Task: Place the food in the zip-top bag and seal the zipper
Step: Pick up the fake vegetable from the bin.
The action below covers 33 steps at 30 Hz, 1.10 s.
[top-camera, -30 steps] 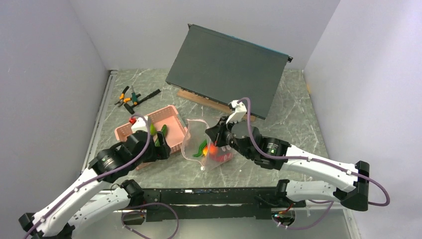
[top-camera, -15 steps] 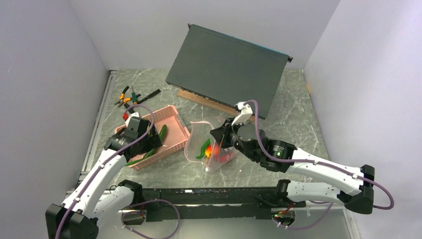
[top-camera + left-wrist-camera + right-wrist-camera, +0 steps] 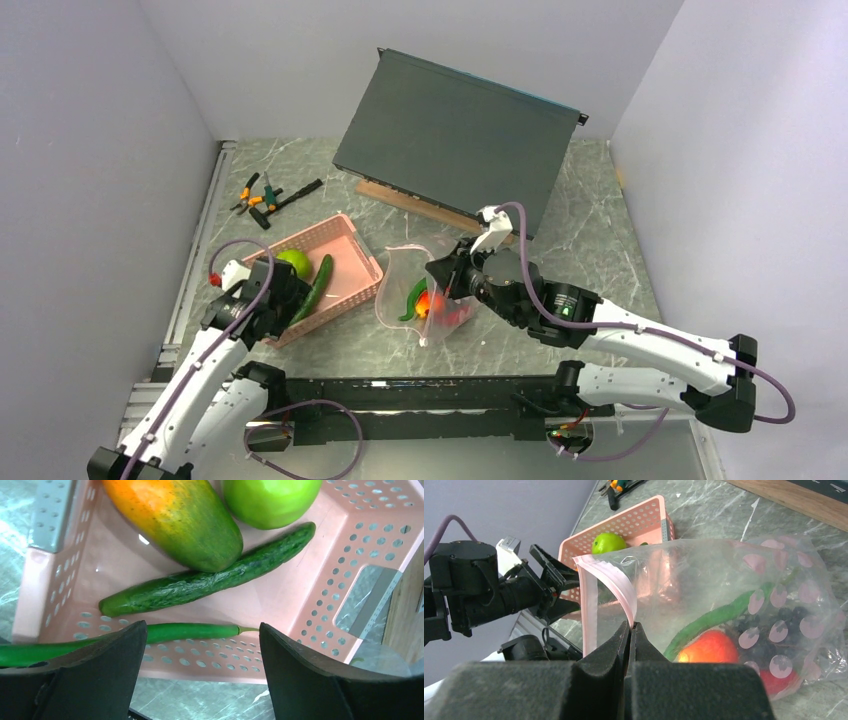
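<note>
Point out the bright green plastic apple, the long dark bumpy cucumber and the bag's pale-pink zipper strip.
Bright green plastic apple (image 3: pixel 270 500): left wrist view, visible middle.
Long dark bumpy cucumber (image 3: pixel 210 582): left wrist view, mid-length.
Pale-pink zipper strip (image 3: pixel 616 585): right wrist view, sloping upper stretch.

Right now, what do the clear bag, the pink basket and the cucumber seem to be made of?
Zip-top bag: thin clear plastic film, glossy; it crinkles and is see-through.
Basket: rigid pink plastic, smooth, with moulded rows of holes.
Cucumber: probably moulded plastic, given its waxy sheen; the look alone leaves this open.
</note>
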### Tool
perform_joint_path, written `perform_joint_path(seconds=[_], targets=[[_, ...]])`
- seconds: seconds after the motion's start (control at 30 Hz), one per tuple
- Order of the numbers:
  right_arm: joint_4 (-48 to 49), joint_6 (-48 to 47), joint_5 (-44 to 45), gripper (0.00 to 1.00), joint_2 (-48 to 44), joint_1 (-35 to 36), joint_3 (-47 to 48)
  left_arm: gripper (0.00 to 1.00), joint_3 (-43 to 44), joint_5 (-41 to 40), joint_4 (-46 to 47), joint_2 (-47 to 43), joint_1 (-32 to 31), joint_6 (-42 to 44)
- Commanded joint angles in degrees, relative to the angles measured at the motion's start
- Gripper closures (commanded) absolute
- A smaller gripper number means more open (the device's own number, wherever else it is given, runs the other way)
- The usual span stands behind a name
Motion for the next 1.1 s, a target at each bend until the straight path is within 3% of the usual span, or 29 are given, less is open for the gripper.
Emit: perform_joint_path(seconds=[0.0,0.1,0.3,0.53,0.7,0.87,1.07], targets=[[0.9,0.2,0.4,1.00,-1.7,0.3,-0.4,0.11,0.7,-3.7,-5.6,-1.2,0.3,-10.8],[1.1,0.3,0.0,1.00,-1.8,0.3,-0.9,0.11,2.4,-4.4,-6.9,-0.1,0.3,-8.9],[1.4,0.3,-0.6,1.00,-1.7,0.3,-1.1,0.08,3.3,2.3,5.4,3.7,0.4,17.6],[1.2,0.3,-0.8,1.00,-1.7,0.4,-1.5,0.03,2.3,8.5,14.1,10.8,1.4,30.2],[1.0,0.3,-0.8,1.00,-2.1,0.3,-1.3,0.12,3.7,7.8,16.8,19.7,1.4,35.9],[1.7,-0.1,-0.8,1.00,-2.3,0.3,-1.6,0.27,3.7,6.1,17.8,28.0,1.3,37.5],[1.4,-0.3,-2.1,1.00,0.2,0.3,0.1,0.54,2.6,3.1,18.8,28.0,0.9,38.3]])
